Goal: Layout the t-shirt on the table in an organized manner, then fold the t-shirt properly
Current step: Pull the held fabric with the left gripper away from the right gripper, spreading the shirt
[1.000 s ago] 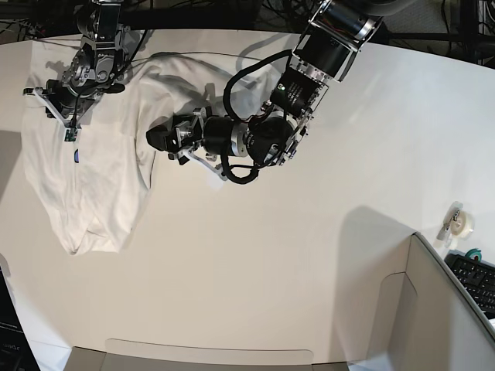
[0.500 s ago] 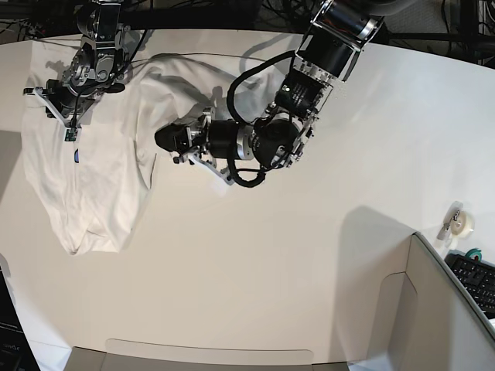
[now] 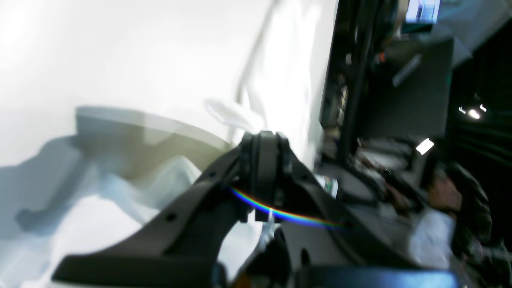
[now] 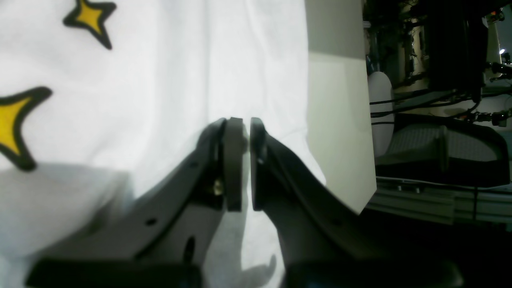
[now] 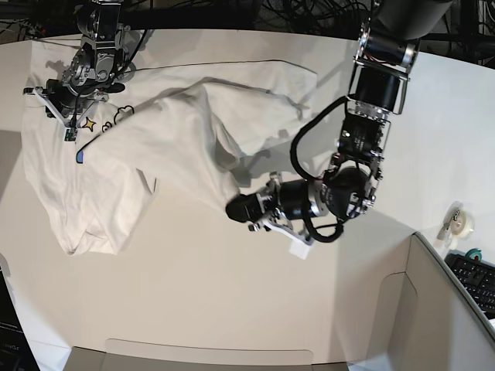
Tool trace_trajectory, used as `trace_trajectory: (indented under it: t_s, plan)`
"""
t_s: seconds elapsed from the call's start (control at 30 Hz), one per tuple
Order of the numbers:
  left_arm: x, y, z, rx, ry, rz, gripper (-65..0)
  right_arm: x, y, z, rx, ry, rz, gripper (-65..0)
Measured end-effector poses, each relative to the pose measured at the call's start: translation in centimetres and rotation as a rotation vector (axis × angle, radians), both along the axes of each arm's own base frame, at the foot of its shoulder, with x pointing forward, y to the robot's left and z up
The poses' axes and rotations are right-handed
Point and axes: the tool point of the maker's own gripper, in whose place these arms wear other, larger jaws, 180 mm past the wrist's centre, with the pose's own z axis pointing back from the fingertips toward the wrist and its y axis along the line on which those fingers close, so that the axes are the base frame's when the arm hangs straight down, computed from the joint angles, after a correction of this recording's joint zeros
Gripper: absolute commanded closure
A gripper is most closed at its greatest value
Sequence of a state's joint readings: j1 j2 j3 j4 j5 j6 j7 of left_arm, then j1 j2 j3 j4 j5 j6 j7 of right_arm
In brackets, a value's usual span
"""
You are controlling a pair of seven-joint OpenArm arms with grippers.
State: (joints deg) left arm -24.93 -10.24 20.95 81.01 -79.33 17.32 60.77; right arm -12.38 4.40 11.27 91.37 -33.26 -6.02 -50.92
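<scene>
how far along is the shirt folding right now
Early: the layout is only underway. The right gripper pins one edge of the t-shirt, and the left gripper is shut on another edge, stretching it across the table. The cloth is bunched and creased; flattening and all the folds remain.

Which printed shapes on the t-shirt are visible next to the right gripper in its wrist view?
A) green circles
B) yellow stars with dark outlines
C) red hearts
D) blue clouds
B: the right wrist view shows two yellow stars with dark outlines printed on the white t-shirt, to the upper left of the right gripper.
</scene>
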Motion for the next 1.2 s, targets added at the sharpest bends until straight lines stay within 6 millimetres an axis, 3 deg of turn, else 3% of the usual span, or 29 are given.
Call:
trace_trajectory:
  t_s: [0.23, 0.47, 0.63, 0.77, 0.93, 1.0, 1.07, 1.2]
  plan:
    - [5.0, 3.7, 3.2, 0.042, -0.071, 0.079, 0.0, -0.1, 0.1, 0.0, -0.001, 0.001, 0.001, -5.4]
    - [10.1, 9.8, 2.5, 0.271, -0.134, 0.267, 0.0, -0.1, 0.1, -0.1, 0.0, 0.001, 0.001, -5.4]
    - [11.9, 13.6, 1.3, 0.526, -0.238, 0.372, 0.0, -0.2, 0.1, -0.1, -0.002, -0.002, 0.01, -5.4]
    - [13.1, 16.6, 1.5, 0.716, -0.336, 0.44, 0.0, -0.4, 0.1, -0.1, -0.003, 0.0, 0.012, -5.4]
    - [13.6, 18.5, 1.8, 0.854, -0.403, 0.476, -0.1, -0.5, 0.2, -0.1, -0.003, 0.0, 0.013, -5.4]
    - [13.8, 18.8, 2.0, 0.869, -0.421, 0.487, -6.0, -0.5, 0.2, -0.1, -0.002, -0.001, 0.013, -5.4]
    - [13.8, 19.1, 2.0, 0.888, -0.427, 0.491, -16.6, -0.5, 0.2, -0.1, -0.001, -0.001, 0.013, -5.5]
    - [12.8, 20.2, 0.1, 0.943, -0.398, 0.517, -36.3, -0.5, 0.2, -0.1, -0.001, -0.001, 0.013, -5.5]
